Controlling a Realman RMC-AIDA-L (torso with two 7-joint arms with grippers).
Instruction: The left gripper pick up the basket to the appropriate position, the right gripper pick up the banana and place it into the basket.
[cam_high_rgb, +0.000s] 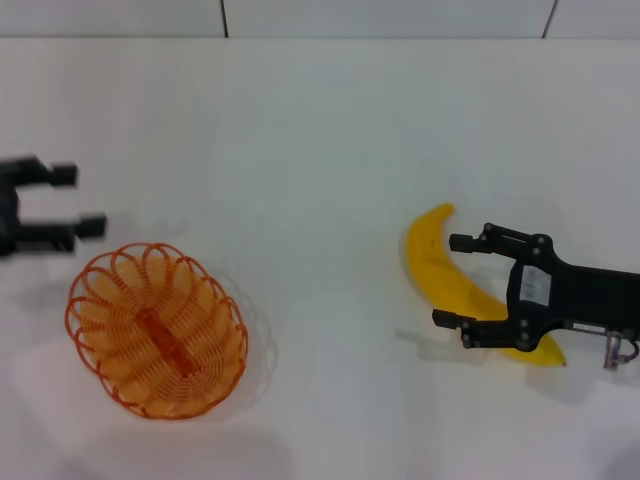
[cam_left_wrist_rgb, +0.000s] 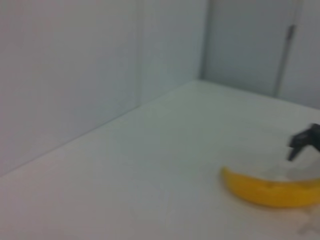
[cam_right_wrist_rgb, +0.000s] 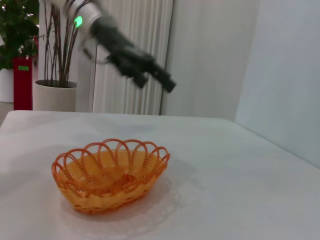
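At the left edge of the head view the left hand (cam_high_rgb: 70, 202) hung wide open and empty, above and just beyond the basket's far left rim, touching nothing. The basket (cam_high_rgb: 156, 330) sat on the white worktop (cam_high_rgb: 320, 140) in the lower left, empty. Well apart, at the right of the frame, the right hand (cam_high_rgb: 462, 282) was spread open above the banana (cam_high_rgb: 445, 272), its fingers not yet down around it.

The banana looked smooth and curved, so a grip landing off-centre could let it swivel or slide out. The basket's looped wire might snag a finger or tip if the left hand caught only one loop.

Between basket and banana the worktop lay bare, giving free room for a carry; the back wall stood far off.
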